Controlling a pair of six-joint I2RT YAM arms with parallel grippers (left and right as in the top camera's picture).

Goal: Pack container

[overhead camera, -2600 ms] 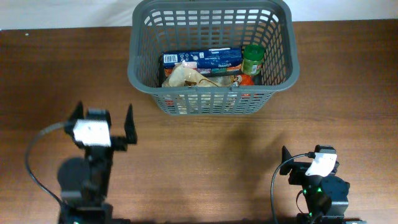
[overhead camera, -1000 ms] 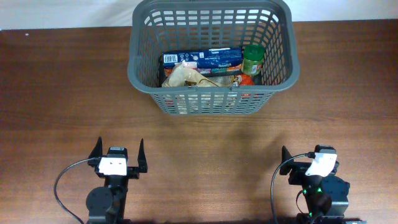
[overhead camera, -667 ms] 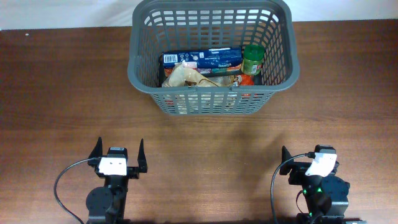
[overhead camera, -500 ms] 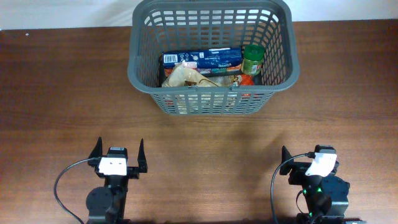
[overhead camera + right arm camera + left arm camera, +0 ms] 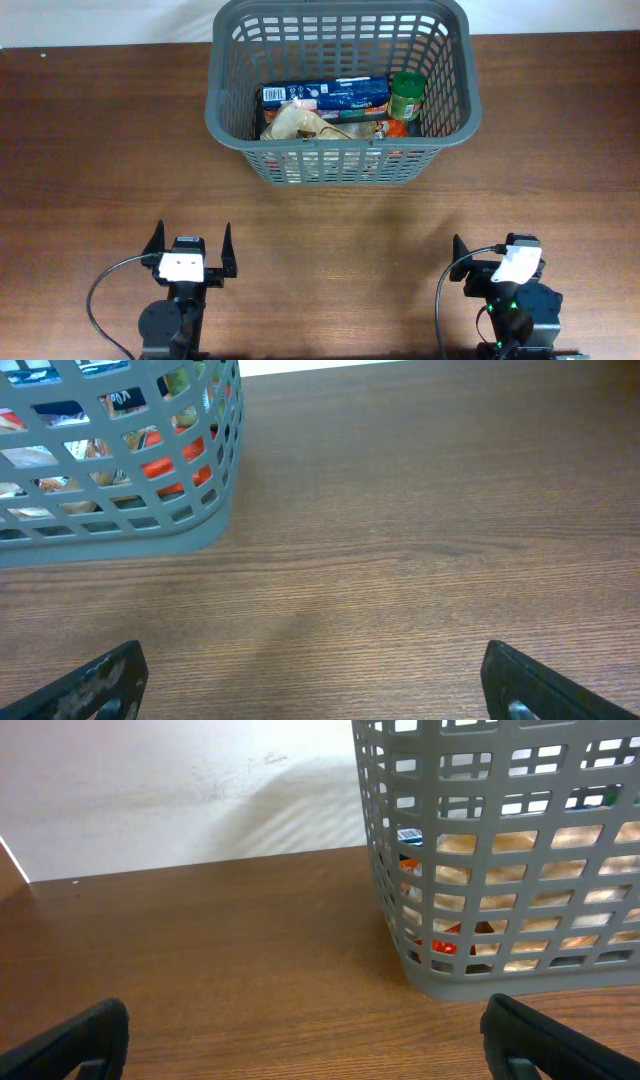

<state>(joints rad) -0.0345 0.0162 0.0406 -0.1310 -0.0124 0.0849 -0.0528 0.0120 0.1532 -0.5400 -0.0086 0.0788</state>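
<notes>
The dark grey slotted container (image 5: 226,118) stands at the back middle of the table. It holds a blue box (image 5: 325,95), a tan crumpled bag (image 5: 300,122), a green-lidded jar (image 5: 407,96) and something red (image 5: 397,128). Its wall also shows in the left wrist view (image 5: 480,970) and in the right wrist view (image 5: 120,535). My left gripper (image 5: 190,243) is open and empty near the front left edge (image 5: 310,1050). My right gripper (image 5: 497,252) is open and empty near the front right edge (image 5: 315,690). Both are well apart from the container.
The brown wooden table (image 5: 330,225) spreads between the grippers and the container. A white wall (image 5: 170,790) runs behind the table's far edge.
My left arm has lowered near the front left of the table, then stayed still. The right arm and the container have not moved.
</notes>
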